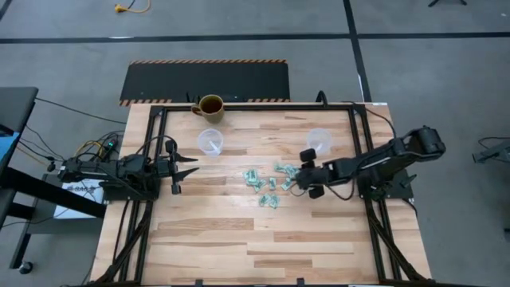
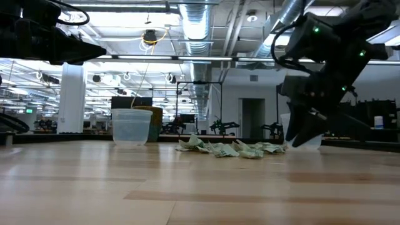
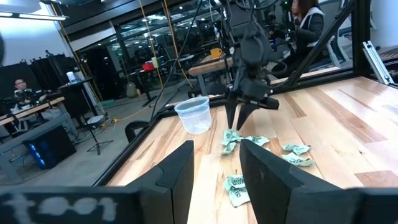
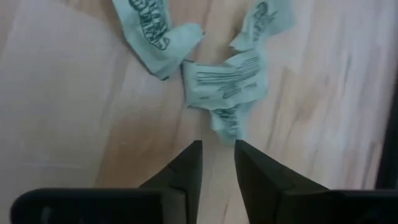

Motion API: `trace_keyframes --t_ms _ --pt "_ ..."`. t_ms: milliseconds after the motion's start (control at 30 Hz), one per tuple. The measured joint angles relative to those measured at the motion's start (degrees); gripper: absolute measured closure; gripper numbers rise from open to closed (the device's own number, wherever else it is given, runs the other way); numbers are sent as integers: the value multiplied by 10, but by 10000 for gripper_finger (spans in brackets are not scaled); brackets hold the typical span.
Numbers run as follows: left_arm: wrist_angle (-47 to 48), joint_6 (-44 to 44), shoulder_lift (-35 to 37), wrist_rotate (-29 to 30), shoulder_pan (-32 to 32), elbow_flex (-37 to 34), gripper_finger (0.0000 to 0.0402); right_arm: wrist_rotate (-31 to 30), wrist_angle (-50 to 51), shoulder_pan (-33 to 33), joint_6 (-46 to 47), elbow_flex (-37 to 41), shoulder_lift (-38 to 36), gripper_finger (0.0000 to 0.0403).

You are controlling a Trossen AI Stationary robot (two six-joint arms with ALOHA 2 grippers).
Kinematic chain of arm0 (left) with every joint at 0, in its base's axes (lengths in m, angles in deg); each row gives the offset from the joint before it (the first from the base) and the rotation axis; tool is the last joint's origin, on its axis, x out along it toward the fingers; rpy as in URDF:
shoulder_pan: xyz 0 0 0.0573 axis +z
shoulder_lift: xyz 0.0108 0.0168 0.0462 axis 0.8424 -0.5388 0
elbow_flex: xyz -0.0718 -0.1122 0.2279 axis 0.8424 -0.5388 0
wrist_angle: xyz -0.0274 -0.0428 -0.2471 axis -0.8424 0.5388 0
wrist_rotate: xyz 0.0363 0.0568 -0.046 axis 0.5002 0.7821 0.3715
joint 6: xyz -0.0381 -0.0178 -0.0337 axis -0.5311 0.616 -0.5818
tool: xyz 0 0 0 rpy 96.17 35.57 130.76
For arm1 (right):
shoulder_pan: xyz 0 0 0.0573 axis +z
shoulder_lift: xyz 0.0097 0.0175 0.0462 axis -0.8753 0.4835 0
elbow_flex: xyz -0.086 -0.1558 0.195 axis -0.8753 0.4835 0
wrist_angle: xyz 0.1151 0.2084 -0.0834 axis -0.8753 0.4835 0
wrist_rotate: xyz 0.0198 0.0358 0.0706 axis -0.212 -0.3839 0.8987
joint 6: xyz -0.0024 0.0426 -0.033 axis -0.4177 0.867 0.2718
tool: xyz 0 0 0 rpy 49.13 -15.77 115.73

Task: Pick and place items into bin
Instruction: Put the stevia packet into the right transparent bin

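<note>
My right gripper [image 1: 293, 180] is low at the right edge of the green-and-white wrapped candies [image 1: 267, 185], scattered mid-table [image 1: 215, 231]. Fingers slightly parted, grasping nothing, tips just short of one wrapper [image 4: 227, 84]. My left gripper [image 1: 191, 165] waits left, fingers apart.

L gripper [image 3: 216, 167] fills the foreground, its two dark fingers [image 3: 177, 171] apart w/ wood table [image 3: 348, 118] showing between them. Beyond, the R gripper [image 3: 241, 115] points down at the table, fingertips parted, just over a light-green wrapped piece [image 3: 231, 137]. More wrapped pieces nearby: one [image 3: 255, 140] beside it, two [image 3: 296, 154] off to the side, one [image 3: 236, 188] close to L fingers. Clear plastic cup [image 3: 196, 114] stands upright near the R gripper, apart from it. In the room behind: a person [image 3: 306, 25] at a desk, another person [image 3: 22, 90] seated far off.
</note>
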Motion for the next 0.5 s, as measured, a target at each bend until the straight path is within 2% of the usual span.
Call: trace_keyframes --t_ms 167,300,500 --pt "0 0 0 0 0 0 281 -6 -2 8 -13 -8 17 274" --pt "0 2 0 0 0 0 281 -37 -2 11 -21 -11 18 243" --pt "0 0 0 0 0 0 281 -46 -2 11 -47 -11 18 216"
